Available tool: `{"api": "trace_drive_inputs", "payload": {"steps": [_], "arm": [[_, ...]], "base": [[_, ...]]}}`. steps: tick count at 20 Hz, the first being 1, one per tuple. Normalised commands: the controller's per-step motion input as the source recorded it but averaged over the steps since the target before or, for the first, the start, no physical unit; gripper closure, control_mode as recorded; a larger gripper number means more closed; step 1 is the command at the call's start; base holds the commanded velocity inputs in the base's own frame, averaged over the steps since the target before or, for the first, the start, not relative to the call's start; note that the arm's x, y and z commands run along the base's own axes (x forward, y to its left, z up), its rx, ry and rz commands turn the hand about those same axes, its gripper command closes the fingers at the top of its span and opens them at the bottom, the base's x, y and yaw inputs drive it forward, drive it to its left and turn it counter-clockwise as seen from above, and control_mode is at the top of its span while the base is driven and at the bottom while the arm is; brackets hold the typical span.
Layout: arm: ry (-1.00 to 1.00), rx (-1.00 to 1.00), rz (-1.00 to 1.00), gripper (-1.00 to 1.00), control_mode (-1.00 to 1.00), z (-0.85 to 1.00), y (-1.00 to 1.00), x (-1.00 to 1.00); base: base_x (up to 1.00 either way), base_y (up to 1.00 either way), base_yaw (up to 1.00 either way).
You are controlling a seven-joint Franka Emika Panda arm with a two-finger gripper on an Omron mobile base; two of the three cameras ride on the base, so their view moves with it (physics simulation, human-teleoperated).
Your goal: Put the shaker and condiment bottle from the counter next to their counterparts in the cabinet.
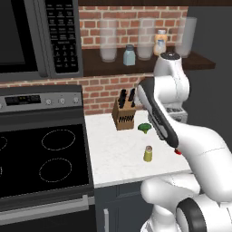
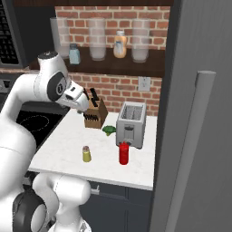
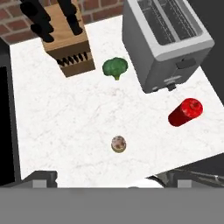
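hand view | shaker point(image 3: 118, 144) yellow-green, tan cap, upright | condiment bottle point(image 3: 185, 112) bright red | pincer point(image 3: 109, 179) spread wide, empty

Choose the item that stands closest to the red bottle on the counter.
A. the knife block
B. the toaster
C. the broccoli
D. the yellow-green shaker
B: the red bottle stands just in front of the toaster, while the shaker, broccoli and knife block all sit farther off on the counter.
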Motion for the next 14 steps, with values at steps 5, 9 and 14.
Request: {"api": "trace_drive_inputs", "payload": {"steps": [5, 9, 14], "arm": [[-0.25, -0.09, -0.2, -1.0, -1.0, 0.0, 0.0, -0.32], [-0.2, -0.09, -0.26, -1.0, -1.0, 0.0, 0.0, -0.3], [-0.11, -0.08, -0.26, -1.0, -1.0, -0.04, 0.08, -0.17]], "base": [[0.0, 0.0, 0.0], [0.0, 0.0, 0.0], [0.0, 0.0, 0.0]]}}
